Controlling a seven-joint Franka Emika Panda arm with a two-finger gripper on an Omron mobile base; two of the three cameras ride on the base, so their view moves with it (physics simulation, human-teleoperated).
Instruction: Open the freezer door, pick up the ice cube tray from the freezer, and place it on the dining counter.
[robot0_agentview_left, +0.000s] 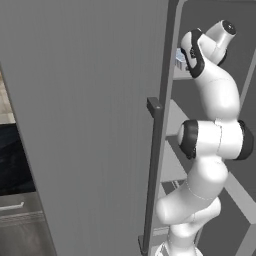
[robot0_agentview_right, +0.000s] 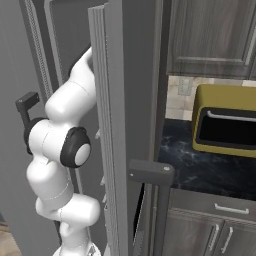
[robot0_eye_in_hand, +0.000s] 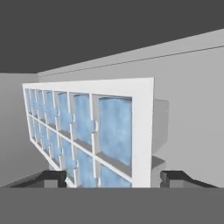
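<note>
The freezer door (robot0_agentview_left: 90, 125) stands swung open, its long dark bar handle (robot0_agentview_left: 155, 165) toward me. My arm reaches past it into the freezer (robot0_agentview_left: 235, 30), over the light grey shelves (robot0_agentview_left: 172, 165). The ice cube tray (robot0_eye_in_hand: 87, 127), pale blue-white with a grid of square cells, fills the hand view and tilts up on a shelf; it also peeks out beside the wrist as a pale blue tray (robot0_agentview_left: 180, 59). My gripper (robot0_eye_in_hand: 116, 177) is open, one fingertip on each side of the tray's near end, with a small gap at the right fingertip (robot0_eye_in_hand: 175, 177). The dining counter is out of view.
A second tall grey panel (robot0_agentview_right: 112, 125) with a bar handle (robot0_agentview_right: 150, 172) stands right of the arm. Beyond it a yellow toaster oven (robot0_agentview_right: 227, 125) sits on a black marble counter (robot0_agentview_right: 190, 170), with grey cabinets (robot0_agentview_right: 210, 35) above and drawers below.
</note>
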